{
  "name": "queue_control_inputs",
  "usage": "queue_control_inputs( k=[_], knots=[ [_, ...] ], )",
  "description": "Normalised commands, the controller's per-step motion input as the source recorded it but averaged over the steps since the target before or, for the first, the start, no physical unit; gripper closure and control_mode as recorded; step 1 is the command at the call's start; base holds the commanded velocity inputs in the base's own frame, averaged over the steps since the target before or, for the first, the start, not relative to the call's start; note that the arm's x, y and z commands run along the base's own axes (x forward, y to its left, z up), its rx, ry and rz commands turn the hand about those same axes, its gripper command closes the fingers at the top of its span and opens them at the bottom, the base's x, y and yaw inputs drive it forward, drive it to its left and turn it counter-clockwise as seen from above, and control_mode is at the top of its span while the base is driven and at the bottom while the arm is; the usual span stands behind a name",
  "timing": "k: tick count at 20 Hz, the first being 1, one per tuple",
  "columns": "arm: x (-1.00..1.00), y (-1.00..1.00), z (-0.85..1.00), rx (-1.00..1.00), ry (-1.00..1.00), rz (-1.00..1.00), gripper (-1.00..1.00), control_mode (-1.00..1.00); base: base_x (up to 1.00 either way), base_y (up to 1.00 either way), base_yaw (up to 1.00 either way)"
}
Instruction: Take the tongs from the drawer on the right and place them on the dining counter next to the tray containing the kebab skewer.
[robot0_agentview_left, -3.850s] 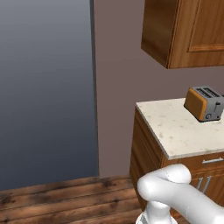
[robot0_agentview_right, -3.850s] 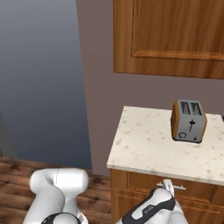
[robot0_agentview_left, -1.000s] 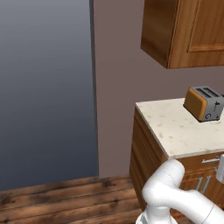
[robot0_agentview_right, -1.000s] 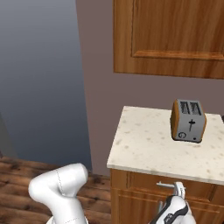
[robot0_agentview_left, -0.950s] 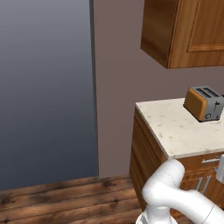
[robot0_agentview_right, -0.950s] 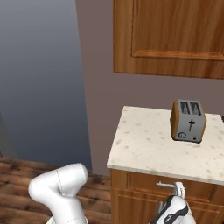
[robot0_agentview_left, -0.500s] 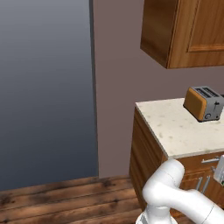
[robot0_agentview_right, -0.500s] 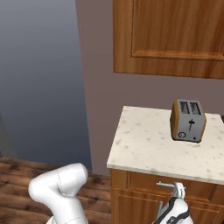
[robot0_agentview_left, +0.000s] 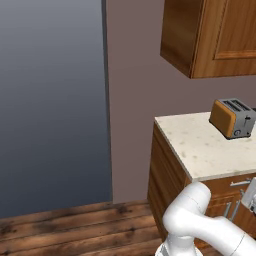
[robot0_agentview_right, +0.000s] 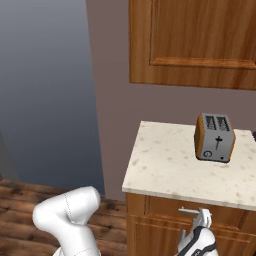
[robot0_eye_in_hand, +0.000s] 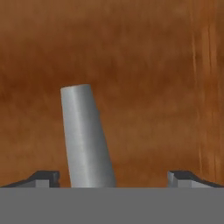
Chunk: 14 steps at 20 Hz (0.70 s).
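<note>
The drawer (robot0_eye_in_hand: 153, 87) has a brown wood front, and its short silver bar handle (robot0_eye_in_hand: 87, 135) stands close before the hand camera. My gripper (robot0_eye_in_hand: 113, 177) is open, one finger tip on each side of the handle and neither touching it. From the right base view the gripper (robot0_agentview_right: 202, 223) sits at the handle (robot0_agentview_right: 187, 211), just under the counter edge. At the right edge of the left base view, the gripper (robot0_agentview_left: 250, 196) sits by the drawer (robot0_agentview_left: 220, 183). The tongs are hidden. The tray, the kebab skewer and the dining counter are out of view.
A toaster (robot0_agentview_right: 215, 137) with orange-brown sides stands on the beige speckled countertop (robot0_agentview_right: 160, 165) above the drawer. A wooden wall cabinet (robot0_agentview_right: 195, 40) hangs over it. A brown wall and a grey panel lie to the left, above a dark plank floor (robot0_agentview_left: 60, 235).
Since the earliest frames my hand has moved right and up to the drawer handle. Over the last second it has barely shifted.
</note>
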Motion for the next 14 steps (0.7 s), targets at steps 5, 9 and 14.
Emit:
queue_control_inputs(
  k=[5, 9, 14],
  knots=[
    [0.26, -0.05, 0.0, 0.15, -0.05, -0.03, -1.0, -1.0, 0.0, 0.0, 0.0],
    [0.44, -0.01, 0.0, 0.13, 0.0, -0.04, 1.0, -1.0, 0.0, 0.0, 0.0],
    [0.4, 0.0, -0.03, 0.09, 0.0, -0.06, 1.0, -1.0, 0.0, 0.0, 0.0]
  ],
)
